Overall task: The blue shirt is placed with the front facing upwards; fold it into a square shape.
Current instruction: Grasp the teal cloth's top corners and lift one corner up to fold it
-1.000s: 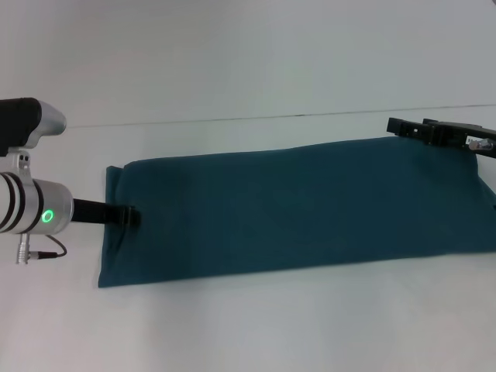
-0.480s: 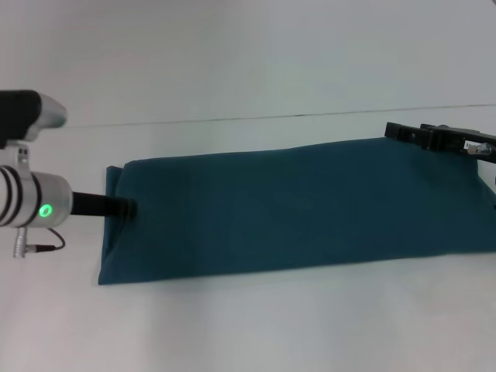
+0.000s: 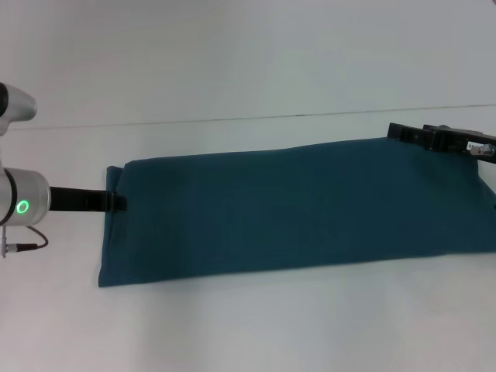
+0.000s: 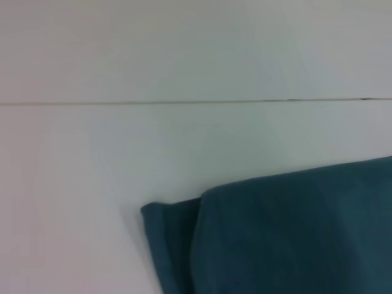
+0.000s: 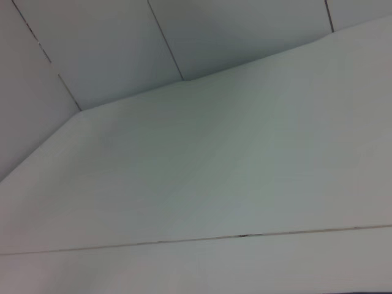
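A plain white table (image 3: pixel 248 325) fills the head view, with a thin dark seam running across it behind the cloth, and the right wrist view adds pale wall panels rising beyond the table's far edge. On the table lies the blue shirt (image 3: pixel 294 205), already folded lengthwise into a long dark teal band that stretches from the robot's left side all the way past the right border of the head view. Its upper surface is smooth and plain (no lettering or label shows on the face turned up). At the left end a narrower under-layer sticks out a little beyond the top layer, which the left wrist view shows as a stepped corner of the fabric (image 4: pixel 275 239) against the bare white surface.

The left gripper (image 3: pixel 115 201) reaches in low from the left, its dark tip at the short left edge of the shirt, about midway along that edge; the silver wrist behind it carries a lit green ring. Its jaws are nearly shut, but whether they are pinching the hem cannot be told from these views. The right gripper (image 3: pixel 403 132) sits at the far right corner of the shirt, over the back edge of the cloth, its black body lying nearly flat. Its jaw state cannot be told either, and its own wrist camera sees only table and wall.
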